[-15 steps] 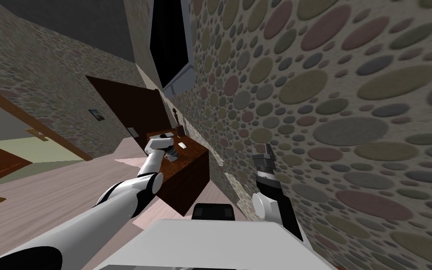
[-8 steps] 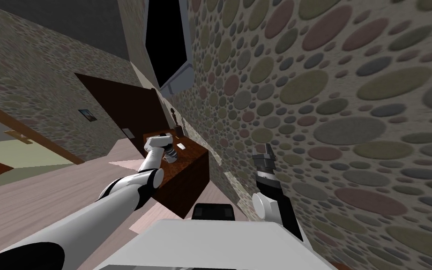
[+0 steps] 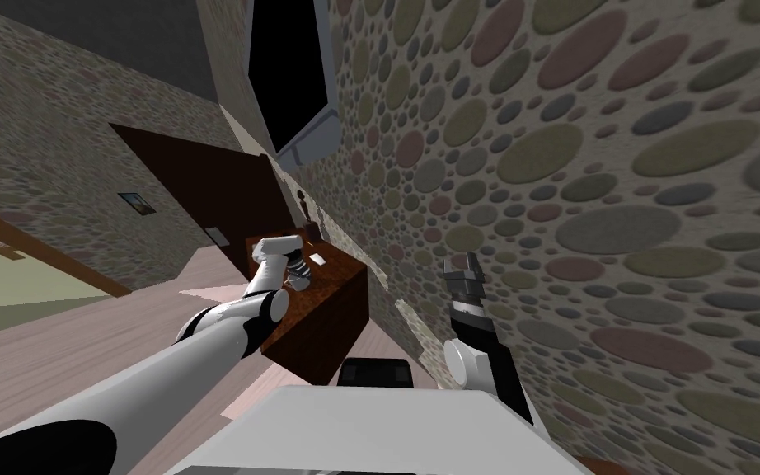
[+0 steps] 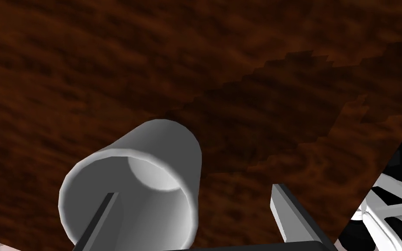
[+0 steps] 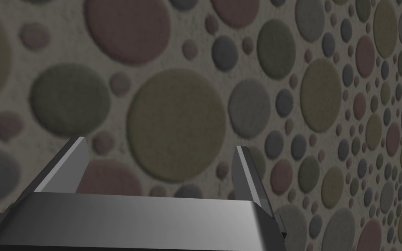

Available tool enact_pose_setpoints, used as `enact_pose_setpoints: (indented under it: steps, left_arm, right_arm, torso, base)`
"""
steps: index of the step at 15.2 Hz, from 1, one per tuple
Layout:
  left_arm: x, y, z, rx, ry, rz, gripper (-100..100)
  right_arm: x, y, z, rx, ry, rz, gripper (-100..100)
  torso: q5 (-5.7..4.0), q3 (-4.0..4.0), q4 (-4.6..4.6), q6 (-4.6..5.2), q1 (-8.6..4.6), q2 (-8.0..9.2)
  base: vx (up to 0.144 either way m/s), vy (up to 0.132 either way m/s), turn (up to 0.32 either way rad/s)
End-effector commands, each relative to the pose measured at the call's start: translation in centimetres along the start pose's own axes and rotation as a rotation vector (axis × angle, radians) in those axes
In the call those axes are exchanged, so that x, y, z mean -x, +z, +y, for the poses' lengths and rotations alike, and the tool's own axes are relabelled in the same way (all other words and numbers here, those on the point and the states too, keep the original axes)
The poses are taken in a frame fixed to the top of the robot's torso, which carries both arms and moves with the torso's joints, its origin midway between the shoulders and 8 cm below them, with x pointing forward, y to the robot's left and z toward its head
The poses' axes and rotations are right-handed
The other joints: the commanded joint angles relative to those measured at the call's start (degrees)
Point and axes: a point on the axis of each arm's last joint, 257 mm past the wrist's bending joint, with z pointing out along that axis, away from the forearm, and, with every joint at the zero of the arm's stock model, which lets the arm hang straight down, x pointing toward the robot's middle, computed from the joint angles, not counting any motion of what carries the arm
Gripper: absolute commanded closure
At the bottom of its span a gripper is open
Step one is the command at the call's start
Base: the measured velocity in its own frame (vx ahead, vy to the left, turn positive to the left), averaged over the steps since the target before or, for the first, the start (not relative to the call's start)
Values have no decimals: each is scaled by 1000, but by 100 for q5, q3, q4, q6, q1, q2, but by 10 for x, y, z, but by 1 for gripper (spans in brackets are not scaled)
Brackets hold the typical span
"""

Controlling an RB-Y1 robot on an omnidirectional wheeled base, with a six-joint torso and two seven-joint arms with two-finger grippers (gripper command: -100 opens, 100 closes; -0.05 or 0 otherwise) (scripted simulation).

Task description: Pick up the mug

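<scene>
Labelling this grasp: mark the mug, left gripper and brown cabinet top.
mug [image 4: 137, 191], left wrist view, inner wall.
left gripper [image 4: 194, 191], left wrist view, midway between fingertips.
brown cabinet top [image 4: 239, 65], left wrist view, bare surface.

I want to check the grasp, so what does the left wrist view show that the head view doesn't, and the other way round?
Left wrist view adds: the grey mug standing on the table, with one finger of the open left claw at its mouth and the other outside its wall, so the wall sits between them. Head view adds: the right claw beside the spotted wall, a small white flat thing on the table, and a dark figurine at its far end. Both share: the left claw at the dark brown table.
</scene>
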Motion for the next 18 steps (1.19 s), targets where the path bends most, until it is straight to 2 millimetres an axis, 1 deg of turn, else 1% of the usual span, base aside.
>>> enact_pose_setpoints:
  steps: [1, 3, 4, 5, 8, 9, 10, 14, 15, 17, 18]
  left_arm:
    - [7, -3, 6, 39, -27, -36, -100]
    - [10, -5, 8, 57, -38, -52, -100]
    - [7, -5, 6, 44, -30, -40, -100]
    - [10, 6, 7, 46, -27, -42, -100]
    - [11, 16, 9, 44, -22, -41, -100]
    - [11, 12, 8, 47, -25, -44, -100]
    - [11, 13, 8, 45, -24, -42, 100]
    - [11, 13, 8, 46, -25, -42, 100]
    - [9, 2, 7, 47, -29, -43, 100]
    - [8, -5, 6, 48, -32, -44, 100]
    - [9, 0, 6, 46, -30, -41, 100]
  right_arm:
    - [0, 0, 0, 0, 0, 0, 0]
    - [0, 0, 0, 0, 0, 0, 0]
    - [0, 0, 0, 0, 0, 0, 0]
    - [0, 0, 0, 0, 0, 0, 0]
    - [0, 0, 0, 0, 0, 0, 0]
    - [0, 0, 0, 0, 0, 0, 0]
    - [0, 0, 0, 0, 0, 0, 0]
    - [0, 0, 0, 0, 0, 0, 0]
    - [0, 0, 0, 0, 0, 0, 0]
    - [0, 0, 0, 0, 0, 0, 0]
    - [0, 0, 0, 0, 0, 0, 0]
  torso:
    - [0, 0, 0, 0, 0, 0]
    - [0, -1, 0, 0, 2, -1]
    - [1, 0, 0, -1, 1, 0]
    - [0, 1, 0, -1, -4, 3]
    - [-4, 1, -1, -1, -24, 3]
    - [-4, 1, -1, -1, -27, 3]
    - [-6, 2, 0, 0, -28, 5]
    - [-4, 4, 0, 1, -19, 9]
    - [-5, 4, 0, 1, -19, 9]
    - [-10, 10, 5, 4, -19, 17]
    - [-11, 12, 6, 3, -18, 19]
  base:
    - [32, 51, -55]
    - [29, 53, -44]
    - [15, 29, -14]
    - [17, 4, 30]
    - [22, -18, 35]
    - [11, -16, 12]
    - [4, -6, 1]
    - [0, 0, 0]
    - [-17, 7, -36]
    - [-26, 18, -49]
    - [-13, 14, -19]
